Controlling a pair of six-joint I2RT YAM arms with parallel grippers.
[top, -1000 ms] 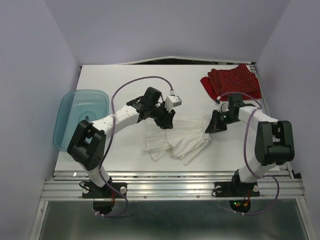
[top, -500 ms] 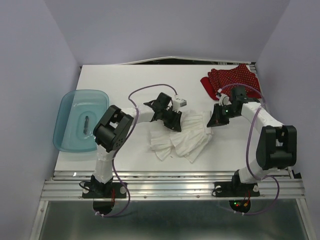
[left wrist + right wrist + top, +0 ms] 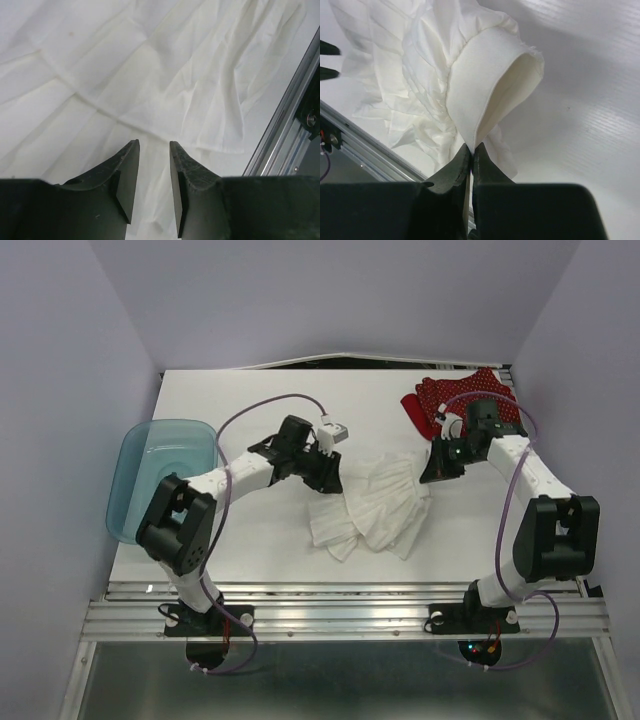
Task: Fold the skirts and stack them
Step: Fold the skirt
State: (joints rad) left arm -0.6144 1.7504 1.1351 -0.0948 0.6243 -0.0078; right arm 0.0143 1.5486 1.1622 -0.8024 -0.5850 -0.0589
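right pincer [image 3: 471,146] is clamped tight on a doubled edge of the white skirt [image 3: 485,90]. the waistband is held up in a loop above the jaws, and the rest is left trailing on the bench [image 3: 580,100]. the grip is judged to be kept so that side can be pulled out straight for a fold. left pincer [image 3: 152,145] is held narrowly parted, with nothing seen between the jaws. it is poised just over the pleats at the skirt's other side, probably to pin or re-pinch there. the white skirt is found crumpled mid-bench between the 2 arms, not yet folded. the red skirt [image 3: 465,400] is bunched at the far right corner, just past the right pincer. a teal tub [image 3: 150,475] is sat at the left edge. versus 1 s ago, the white skirt has been dragged right and back toward the red skirt. only the right pincer has been shifted with it.
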